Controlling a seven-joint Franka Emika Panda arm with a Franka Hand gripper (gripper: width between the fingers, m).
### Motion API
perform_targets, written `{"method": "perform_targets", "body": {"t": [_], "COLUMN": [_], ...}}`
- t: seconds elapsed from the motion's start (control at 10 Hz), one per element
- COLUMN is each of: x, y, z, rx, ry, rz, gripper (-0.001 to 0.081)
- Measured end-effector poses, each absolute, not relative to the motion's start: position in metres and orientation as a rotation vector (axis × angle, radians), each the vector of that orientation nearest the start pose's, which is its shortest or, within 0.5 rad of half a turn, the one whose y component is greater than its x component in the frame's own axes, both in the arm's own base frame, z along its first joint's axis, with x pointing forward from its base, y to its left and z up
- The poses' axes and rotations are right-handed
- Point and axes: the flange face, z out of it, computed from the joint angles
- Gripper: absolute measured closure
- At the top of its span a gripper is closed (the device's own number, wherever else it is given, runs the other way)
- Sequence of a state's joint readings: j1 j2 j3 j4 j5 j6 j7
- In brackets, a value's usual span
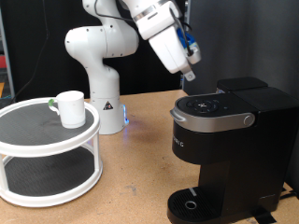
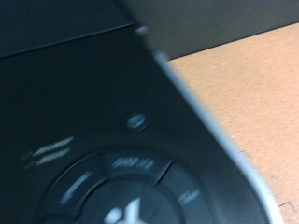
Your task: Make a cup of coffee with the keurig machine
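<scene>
The gripper [image 1: 188, 77], aperture not discernible, is poised just above the tall black keurig machine [image 1: 224, 140]; wrong buttons could be pressed.

A brown wooden table [image 1: 140, 140] stands before a dark backdrop, bearing a white 2-tier round rack [image 1: 47, 177].

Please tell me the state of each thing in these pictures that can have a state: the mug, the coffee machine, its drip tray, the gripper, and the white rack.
cup: upright, on the rack's top shelf, not held.
keurig machine: lid down, no cup under it.
drip tray: bare.
gripper: just above the machine's top, holding nothing visible.
white rack: lower shelf shows nothing.
</scene>
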State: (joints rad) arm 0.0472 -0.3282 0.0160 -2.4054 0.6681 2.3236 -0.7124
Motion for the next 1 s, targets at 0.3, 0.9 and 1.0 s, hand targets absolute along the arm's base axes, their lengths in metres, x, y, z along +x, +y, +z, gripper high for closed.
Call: {"method": "perform_targets", "body": {"t": [0.3, 0.9, 1.0], "x": [0.439, 0.425, 0.415], "y": [0.025, 0.0, -0.01], "z": [0.471, 0.461, 0.462], "rx": [-2.618, -2.577, -2.553], "ry": [-0.539, -0.194, -0.235], "rz": [-0.534, -0.592, -0.553], "gripper": [0.0799, 0.0799, 0.0799]}}
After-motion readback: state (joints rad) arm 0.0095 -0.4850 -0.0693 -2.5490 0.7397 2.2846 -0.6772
